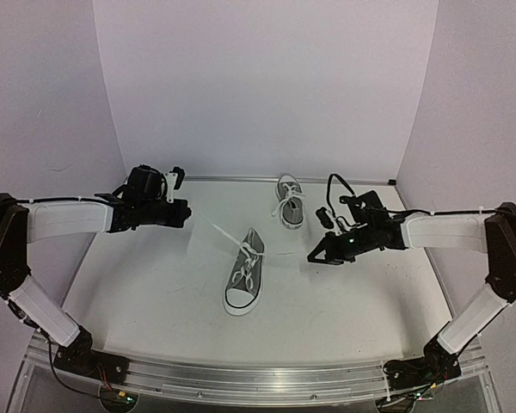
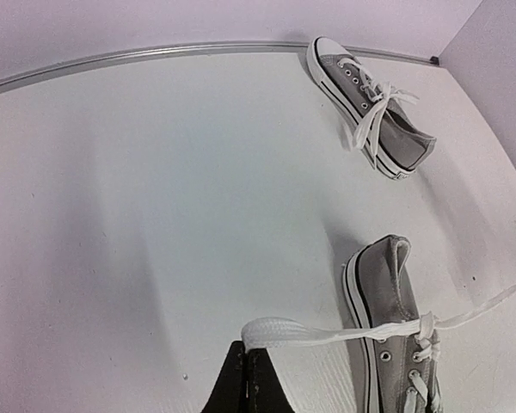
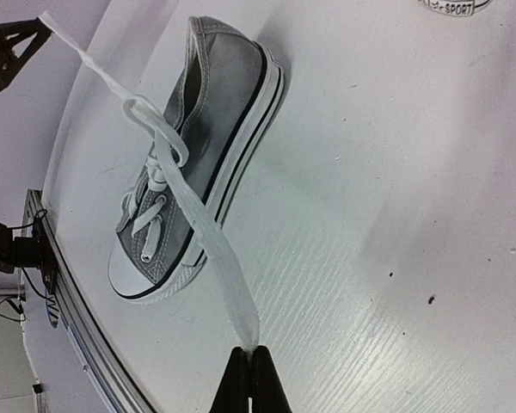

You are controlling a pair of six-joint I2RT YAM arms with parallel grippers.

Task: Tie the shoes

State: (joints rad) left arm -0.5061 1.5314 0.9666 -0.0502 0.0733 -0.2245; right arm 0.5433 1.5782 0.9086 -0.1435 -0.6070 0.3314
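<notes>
With left hand (image 1: 187,213) at ten o'clock and right hand (image 1: 313,257) at three, both pinched shut on opposite ends of the lace (image 3: 211,249). Looks like cinching the first knot over the near shoe (image 1: 243,280), mid-worktop (image 1: 155,292). Spotting the far shoe (image 1: 290,200) at one o'clock. Next, likely: forming a loop without losing tension.

Laces (image 1: 249,256) taut between left tool (image 1: 187,213), right tool (image 1: 313,256)

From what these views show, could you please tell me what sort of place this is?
Probably a robotics lab test booth: plain pale panels enclose a white table, and a metal rail with exposed wiring runs along its near edge.
</notes>
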